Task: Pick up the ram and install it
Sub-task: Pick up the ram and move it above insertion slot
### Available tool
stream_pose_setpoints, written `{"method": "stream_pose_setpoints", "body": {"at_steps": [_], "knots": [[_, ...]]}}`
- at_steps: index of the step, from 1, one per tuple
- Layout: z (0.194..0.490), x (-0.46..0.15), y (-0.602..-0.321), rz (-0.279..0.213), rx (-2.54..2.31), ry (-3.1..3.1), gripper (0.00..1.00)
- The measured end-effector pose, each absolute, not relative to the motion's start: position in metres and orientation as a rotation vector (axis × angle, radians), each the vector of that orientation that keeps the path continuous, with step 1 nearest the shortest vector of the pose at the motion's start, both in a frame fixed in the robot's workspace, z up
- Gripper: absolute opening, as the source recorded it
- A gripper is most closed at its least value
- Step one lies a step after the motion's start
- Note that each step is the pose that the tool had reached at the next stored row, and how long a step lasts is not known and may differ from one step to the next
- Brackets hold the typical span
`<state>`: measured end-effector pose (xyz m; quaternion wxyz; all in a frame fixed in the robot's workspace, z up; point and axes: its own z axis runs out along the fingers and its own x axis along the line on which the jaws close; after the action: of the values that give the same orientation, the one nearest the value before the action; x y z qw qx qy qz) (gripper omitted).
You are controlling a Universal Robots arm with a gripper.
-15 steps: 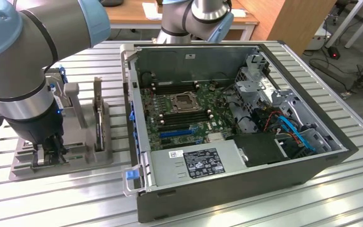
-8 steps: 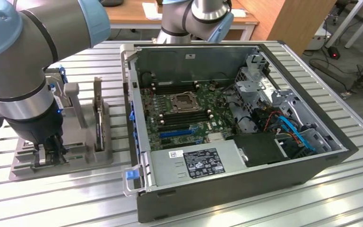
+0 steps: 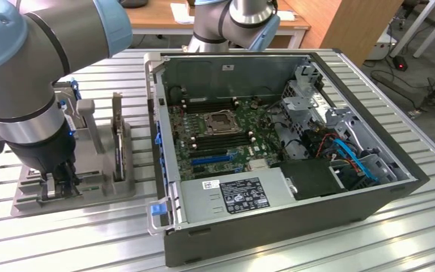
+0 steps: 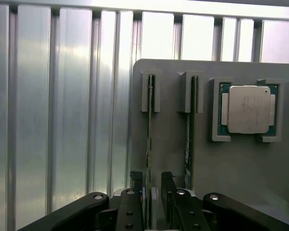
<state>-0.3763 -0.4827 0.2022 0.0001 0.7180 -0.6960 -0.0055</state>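
Wrist view, tool (image 4: 152, 177) parted astride ram (image 4: 149, 130), processor (image 4: 247, 109) unreadable

Looked like a robotics lab or test cell, not a home or an office. The gripper (image 3: 57, 182) hung off a grey-and-blue industrial robot arm (image 3: 29, 96). Under it was a slotted aluminium-profile table (image 3: 399, 249). A grey parts fixture (image 3: 89, 195) sat directly beneath the gripper, with a bare CPU (image 4: 249, 109) nested in it nearby. An open desktop PC case (image 3: 278, 164) lay on its side near the gripper, motherboard (image 3: 217, 127) exposed. Well beyond the case were a wooden desk (image 3: 153, 20) and a black box with a red light (image 3: 400, 61) on the floor.
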Motion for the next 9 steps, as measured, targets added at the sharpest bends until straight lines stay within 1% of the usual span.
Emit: {"method": "stream_pose_setpoints", "body": {"at_steps": [9], "knots": [[0.2013,-0.3763,-0.483,-0.017,2.256,-2.185,0.29]]}}
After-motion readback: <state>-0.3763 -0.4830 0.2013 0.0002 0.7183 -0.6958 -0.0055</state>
